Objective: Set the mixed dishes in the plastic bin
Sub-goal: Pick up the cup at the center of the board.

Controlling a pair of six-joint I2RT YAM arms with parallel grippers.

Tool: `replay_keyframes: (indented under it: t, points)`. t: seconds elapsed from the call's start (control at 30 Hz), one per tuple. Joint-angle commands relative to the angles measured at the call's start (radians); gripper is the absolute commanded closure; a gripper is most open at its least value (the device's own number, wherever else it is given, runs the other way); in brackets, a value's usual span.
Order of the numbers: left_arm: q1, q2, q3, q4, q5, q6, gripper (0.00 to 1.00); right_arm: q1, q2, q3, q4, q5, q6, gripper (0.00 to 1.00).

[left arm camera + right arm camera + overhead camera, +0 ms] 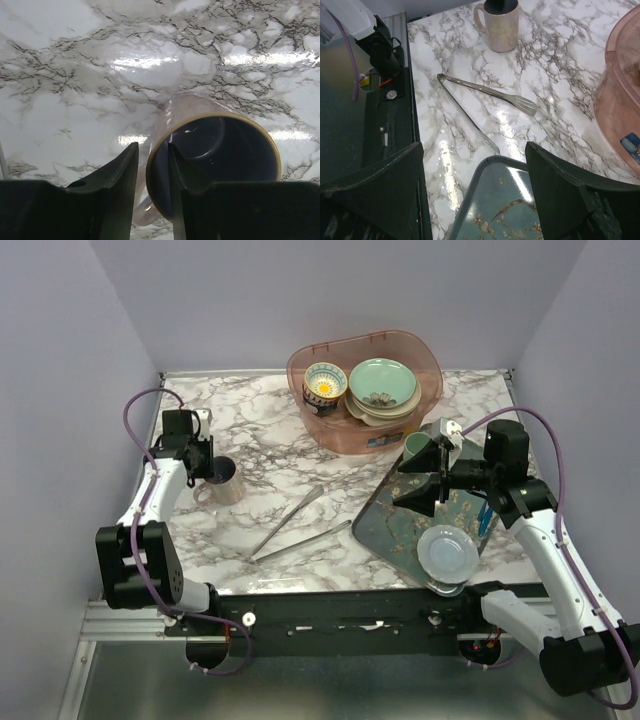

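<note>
A pale lilac mug [225, 483] [200, 107] with a dark blue inside stands on the marble at the left. My left gripper [208, 468] [152, 146] straddles its wall beside the handle, one finger inside and one outside. The jaws are narrow, and a thin gap shows on the outer side. The pink plastic bin [430, 360] [620, 90] at the back holds a navy-and-yellow bowl [325, 385] and a mint-green plate [382, 383] on stacked dishes. My right gripper [425, 480] [474, 150] hangs open over the floral tray [390, 525] [490, 200]. A pale plate [447, 552] lies on that tray.
Long metal tongs [290, 522] [485, 92] lie on the marble between the mug and the tray. A small green cup [417, 445] sits at the tray's far end behind my right fingers. Grey walls close in the table on three sides.
</note>
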Motion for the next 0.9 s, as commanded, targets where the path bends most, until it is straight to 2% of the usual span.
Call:
replay_keyframes:
  t: [0.0,0.03,0.2,0.3,0.5,0.6,0.63,0.73,0.77,0.87]
  points:
    - [0.006,0.053,0.042,-0.009,0.109,0.005,0.65,-0.005,-0.011,-0.014,-0.013,-0.030,0.006,0.09]
    - [0.008,0.062,0.042,-0.008,0.107,0.003,0.66,-0.007,-0.011,-0.014,-0.013,-0.030,0.005,0.09]
    - [0.008,0.095,0.056,-0.006,0.109,-0.025,0.89,-0.005,-0.012,-0.014,-0.013,-0.035,0.005,0.09]
    - [0.006,0.085,0.061,-0.005,0.054,-0.118,1.00,-0.005,-0.015,-0.014,-0.013,-0.035,0.005,0.09]
    - [0.006,0.007,0.042,0.033,0.063,-0.328,1.00,-0.005,-0.015,-0.017,-0.015,-0.032,-0.003,0.09]
    - [0.006,-0.100,-0.025,0.108,0.107,-0.466,1.00,-0.005,-0.012,-0.019,-0.016,-0.030,-0.016,0.09]
    - [0.005,-0.167,-0.045,0.119,0.079,-0.583,1.00,-0.005,-0.011,-0.021,-0.018,-0.025,-0.018,0.09]
    - [0.005,-0.294,-0.137,0.147,0.005,-0.740,1.00,-0.007,-0.008,-0.027,-0.021,-0.031,-0.039,0.09]
    - [-0.002,-0.324,-0.155,0.150,-0.014,-0.838,1.00,-0.005,-0.006,-0.028,-0.022,-0.036,-0.052,0.09]
    - [-0.046,-0.425,-0.201,0.133,-0.041,-0.971,1.00,-0.004,-0.005,-0.030,-0.022,-0.036,-0.073,0.09]
